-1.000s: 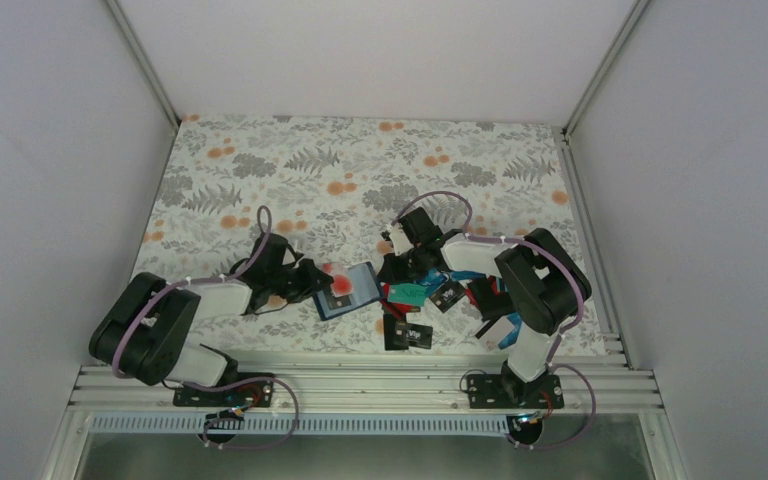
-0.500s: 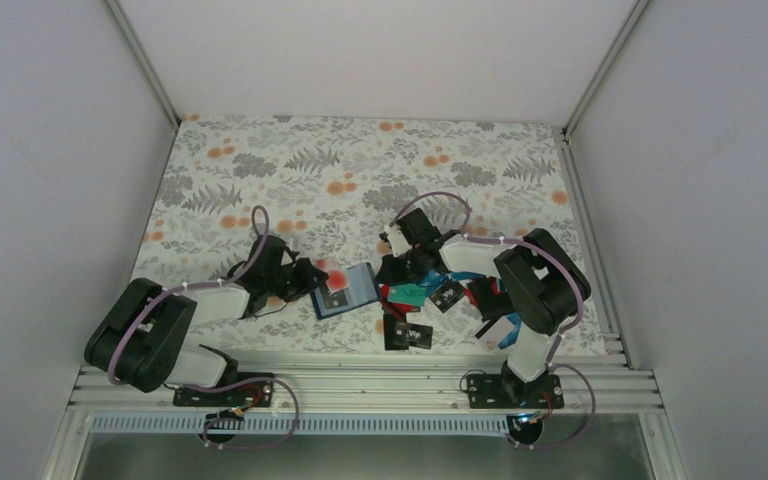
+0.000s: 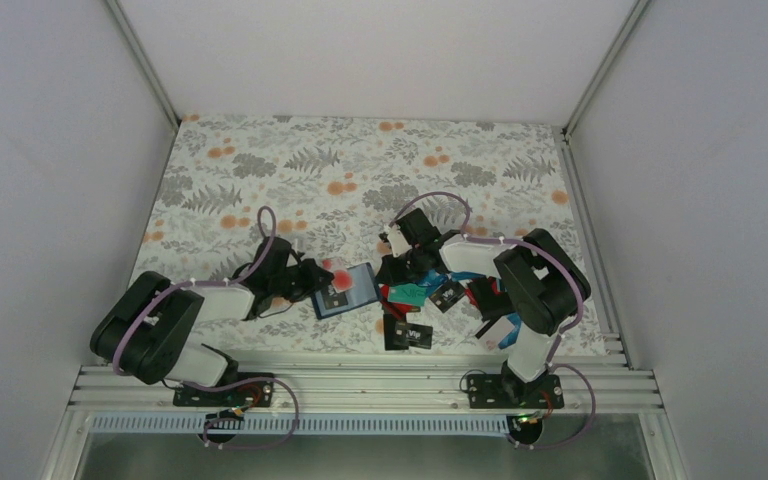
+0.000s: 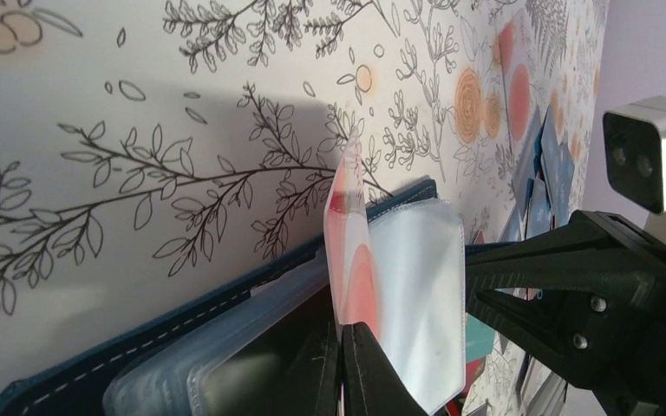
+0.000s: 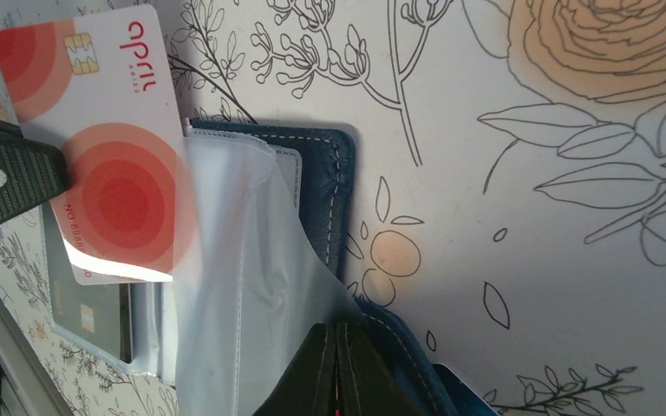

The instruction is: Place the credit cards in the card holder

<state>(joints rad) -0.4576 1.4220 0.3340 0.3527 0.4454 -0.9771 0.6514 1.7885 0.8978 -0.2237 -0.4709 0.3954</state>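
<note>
The left pincer [image 4: 343,340] was clamped on a white-pink card [image 5: 108,165] over the open card holder [image 5: 325,186] on the worktop [image 3: 360,170]. The right pincer [image 5: 338,342] pinched its clear sleeve [image 5: 234,295]. Other credit cards [image 3: 415,295] lay just beside.

The left claw [image 3: 315,282] eases forward again after a small retreat (both slight), its pinched card [image 3: 334,292] now further over the card holder [image 3: 362,285] just ahead.

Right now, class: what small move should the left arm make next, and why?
Probably ease the left gripper toward the card holder, sliding the red-circled card under the clear sleeve: the right gripper pins the sleeve, and most of the card shows outside.
</note>
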